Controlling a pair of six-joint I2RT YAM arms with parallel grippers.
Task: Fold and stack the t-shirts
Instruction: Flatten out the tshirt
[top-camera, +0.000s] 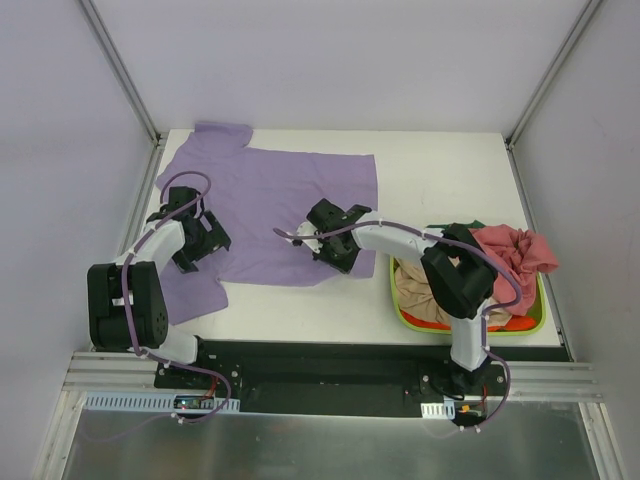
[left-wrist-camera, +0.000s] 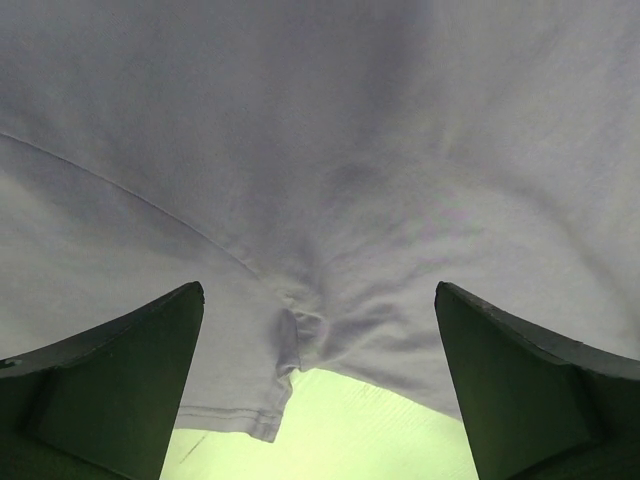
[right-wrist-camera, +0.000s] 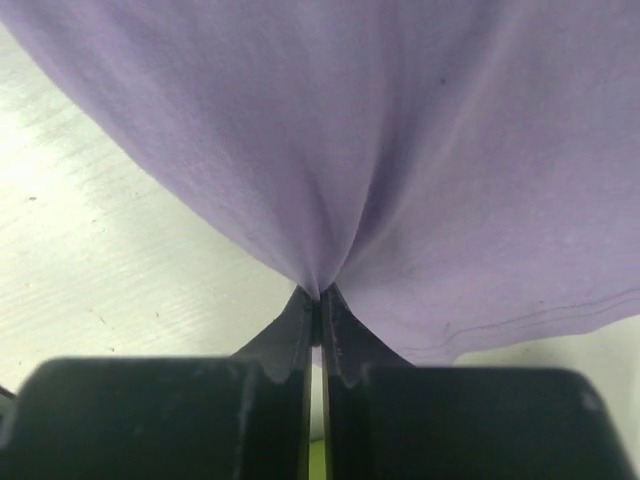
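A large lavender t-shirt (top-camera: 270, 195) lies spread flat on the white table (top-camera: 440, 170). My right gripper (top-camera: 332, 252) is at its near edge, shut on a pinch of the lavender cloth (right-wrist-camera: 400, 150), which puckers into the fingertips (right-wrist-camera: 320, 295). Over the shirt's near sleeve and armpit seam hangs my left gripper (top-camera: 195, 256), its fingers (left-wrist-camera: 120, 390) wide apart with nothing between them; the cloth (left-wrist-camera: 330, 150) lies below. More t-shirts are heaped in the basket: pinkish-red (top-camera: 515, 255), tan (top-camera: 420, 295) and a bit of dark green (top-camera: 472, 226).
A lime-green plastic basket (top-camera: 532, 326) stands at the table's near right, partly behind the right arm. White walls with metal posts close in the table on three sides. Bare table shows beside the shirt's hem (right-wrist-camera: 100, 250) and under the sleeve (left-wrist-camera: 370, 430).
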